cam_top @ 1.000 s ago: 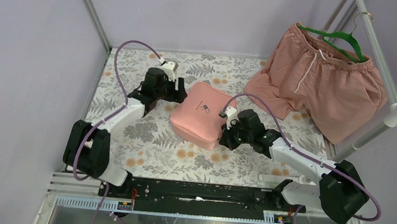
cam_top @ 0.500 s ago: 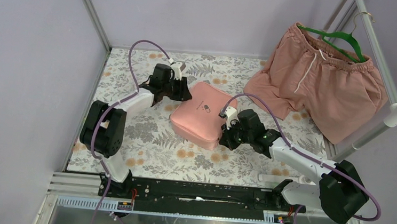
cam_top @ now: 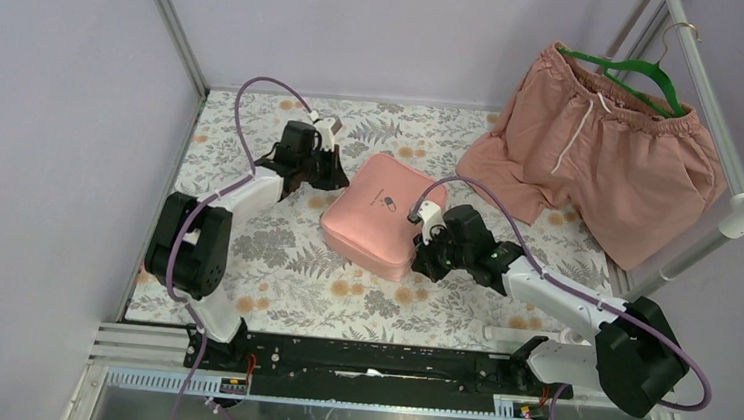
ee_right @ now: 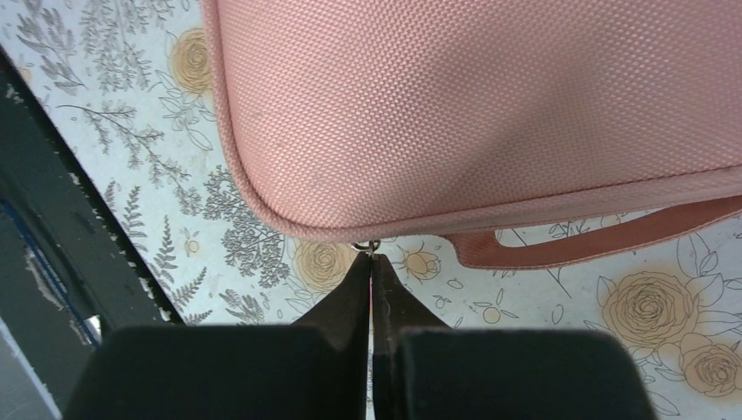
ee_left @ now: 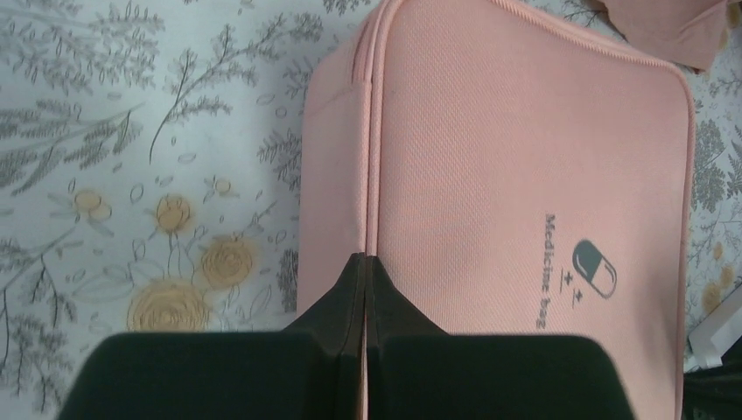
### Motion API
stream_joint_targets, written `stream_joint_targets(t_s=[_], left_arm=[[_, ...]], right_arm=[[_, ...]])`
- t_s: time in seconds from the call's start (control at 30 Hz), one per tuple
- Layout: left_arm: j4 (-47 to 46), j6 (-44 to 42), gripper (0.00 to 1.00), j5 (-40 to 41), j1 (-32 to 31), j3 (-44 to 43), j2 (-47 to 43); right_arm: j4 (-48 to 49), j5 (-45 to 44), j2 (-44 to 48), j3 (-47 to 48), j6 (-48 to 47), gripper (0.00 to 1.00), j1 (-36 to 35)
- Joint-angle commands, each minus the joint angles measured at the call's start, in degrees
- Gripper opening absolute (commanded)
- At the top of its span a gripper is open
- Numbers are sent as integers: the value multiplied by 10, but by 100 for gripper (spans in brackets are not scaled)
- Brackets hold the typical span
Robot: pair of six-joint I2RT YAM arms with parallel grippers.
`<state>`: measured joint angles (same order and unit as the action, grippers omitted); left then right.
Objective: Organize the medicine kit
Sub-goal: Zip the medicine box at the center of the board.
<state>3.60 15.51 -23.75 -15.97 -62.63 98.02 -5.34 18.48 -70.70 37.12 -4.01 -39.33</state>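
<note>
Though rectangular, pink woven-fabric medicine kit [cam_top: 378, 215] has rounded corners.

My arms [cam_top: 239, 195] are white tubes with black joints. A purple cable [cam_top: 257, 86] runs to a white plug [cam_top: 325, 124] behind each pincer [ee_left: 364, 260]. My fingers [ee_left: 332, 311] are matte black wedges.

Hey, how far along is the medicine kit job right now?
Nothing looks done yet: the kit lies closed. In hand: the right hand is pinched on the zip pull at its near corner, and the left hand is shut against its side seam. Left: unzipping, opening, sorting whatever is inside.
</note>
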Motion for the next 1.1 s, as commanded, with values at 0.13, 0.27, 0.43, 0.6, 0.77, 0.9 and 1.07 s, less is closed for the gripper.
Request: stream_joint_targets(t_s=[0.13,0.27,0.43,0.6,0.77,0.9,1.07], left_arm=[[70,9,0,12,10,104,-101],[66,28,0,-5,10,142,-131],[66,42,0,-15,9,174,-162],[85,47,0,-19,9,189,-199],[108,42,0,-4,7,216,-268],[164,0,9,60,6,202,-325],[130,-48,58,102,3,223,-404]], right_arm=[[15,-51,-48,51,-42,0,18],[19,-52,-81,79,-59,0,29],[13,-50,-132,136,-100,0,33],[23,-2,-197,219,-141,0,33],[13,54,-271,312,-159,0,33],[-17,65,-293,337,-177,0,42],[20,108,-261,287,-152,0,77]])
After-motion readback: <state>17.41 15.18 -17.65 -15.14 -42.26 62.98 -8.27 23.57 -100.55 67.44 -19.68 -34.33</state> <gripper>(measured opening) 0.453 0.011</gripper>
